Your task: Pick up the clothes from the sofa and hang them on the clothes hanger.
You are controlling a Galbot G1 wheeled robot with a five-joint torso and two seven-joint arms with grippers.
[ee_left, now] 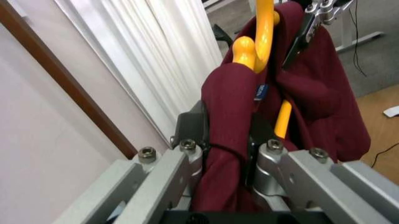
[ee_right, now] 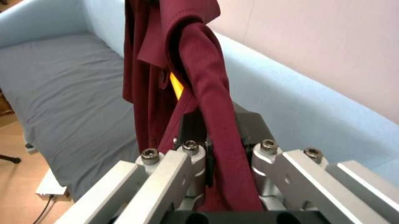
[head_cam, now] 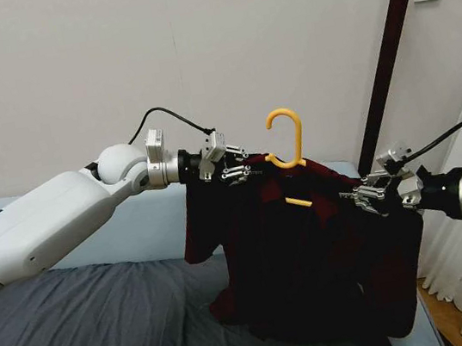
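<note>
Mid-task, pick-up apparently done: dark red garment (head_cam: 312, 248) up off the sofa (head_cam: 81, 335), held in the air over the sofa's right end, hem low by the grey seat near the front-right corner, touching or not cannot tell. Collar-side fold clamped tight in left gripper (head_cam: 232, 166), just beside the yellow hanger (head_cam: 288, 134); same in left wrist view, cloth pinched between closed jaws. Opposite shoulder fold clamped in right gripper (head_cam: 365, 196), same pinch in right wrist view, cloth running straight through the jaws. Hanger apparently already inside the garment: hook sticking up out of the neck, short yellow stretch showing at the opening. Hook free in the air, not on any rail. Off the sofa's right end, dark slanted pole (head_cam: 387, 54), possibly part of a rack, cannot tell. Judged left to do: carry to a rail, set the hook over it, release both grippers. Cannot tell whether both shoulders sit squarely on the hanger arms, so maybe some straightening too.
</note>
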